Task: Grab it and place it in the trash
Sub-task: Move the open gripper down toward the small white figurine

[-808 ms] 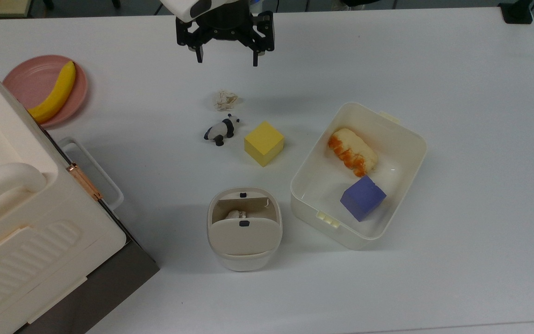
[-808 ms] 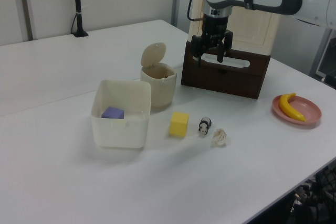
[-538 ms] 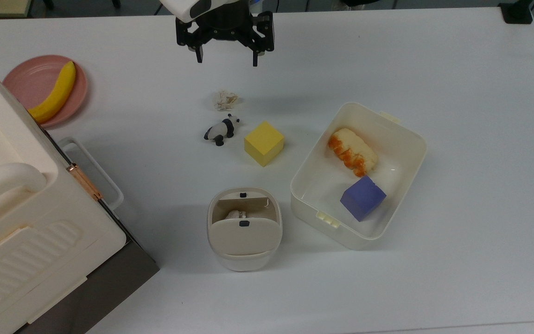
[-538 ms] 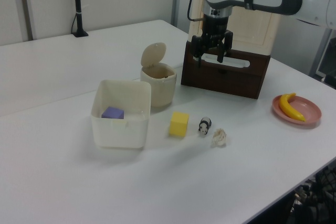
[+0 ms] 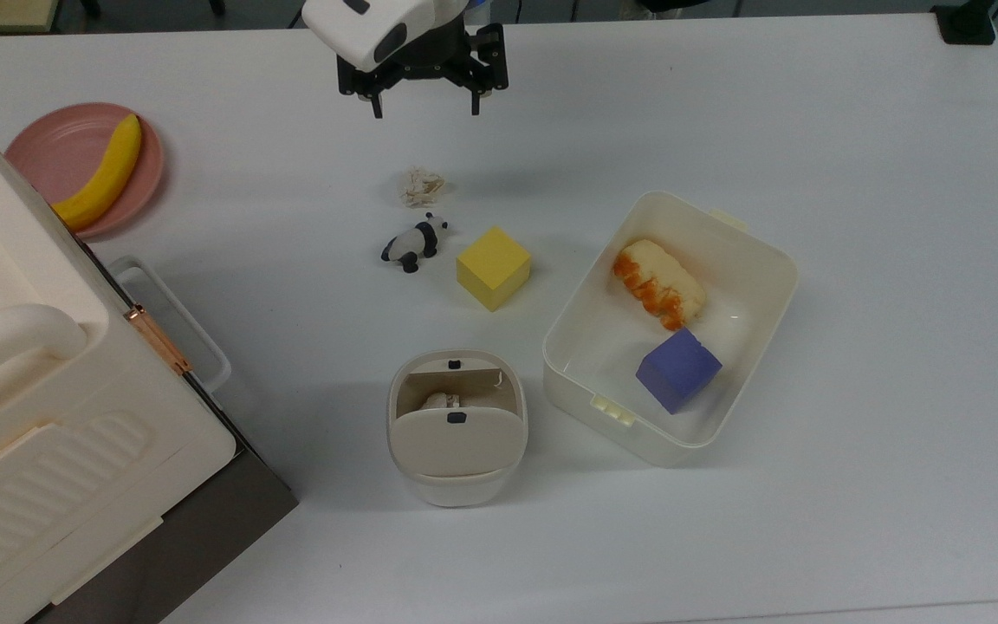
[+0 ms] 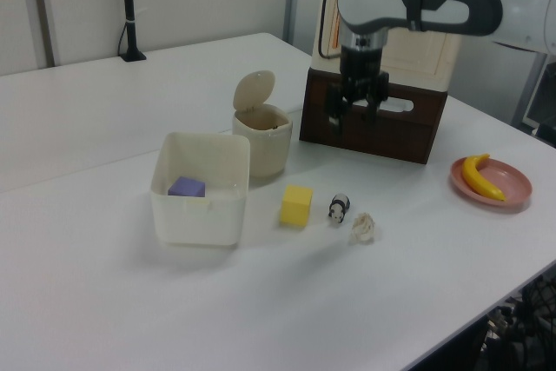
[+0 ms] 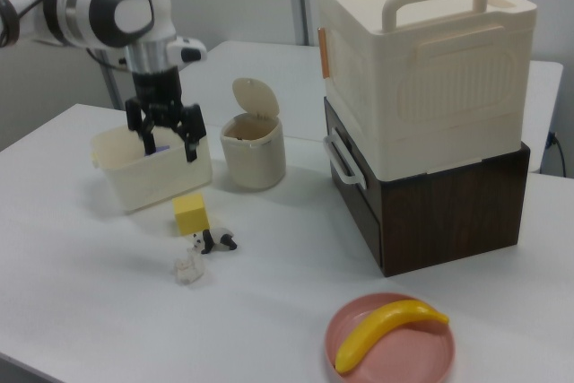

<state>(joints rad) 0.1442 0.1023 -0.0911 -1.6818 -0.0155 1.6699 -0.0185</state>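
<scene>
**The paper wad is waiting below the open end effector**

The end effector [image 5: 424, 111] is hanging in the air over the white surface [image 5: 854, 130]. Its two black fingers are standing wide apart and pointing down, and they are holding nothing.

In the top view, the paper wad [image 5: 422, 186] is lying on the surface just below the end effector, almost in line with the gap between the fingers. It is touching nothing. The robot is probably going to have to come lower and a bit toward the top view's bottom to reach it. The wad is almost round, so it has no long side to line up with.

The wad is off-white, tiny and crinkly, like squashed paper. It is likely light and soft, so a squeeze may flatten it. The panda figurine [image 5: 413, 243] is sitting just beside it, and it looks smooth and hard. The yellow cube [image 5: 493, 268] is near the panda, with flat sides and sharp corners.

The trash [image 5: 456, 426] is a small, rounded, cream bin of shiny plastic, well apart from the wad, toward the top view's bottom. Its flap lid is tipped up, so the mouth is open. The white tub [image 5: 750, 260] beside it is holding a purple block [image 5: 677, 369] and a piece of bread [image 5: 657, 282].
</scene>
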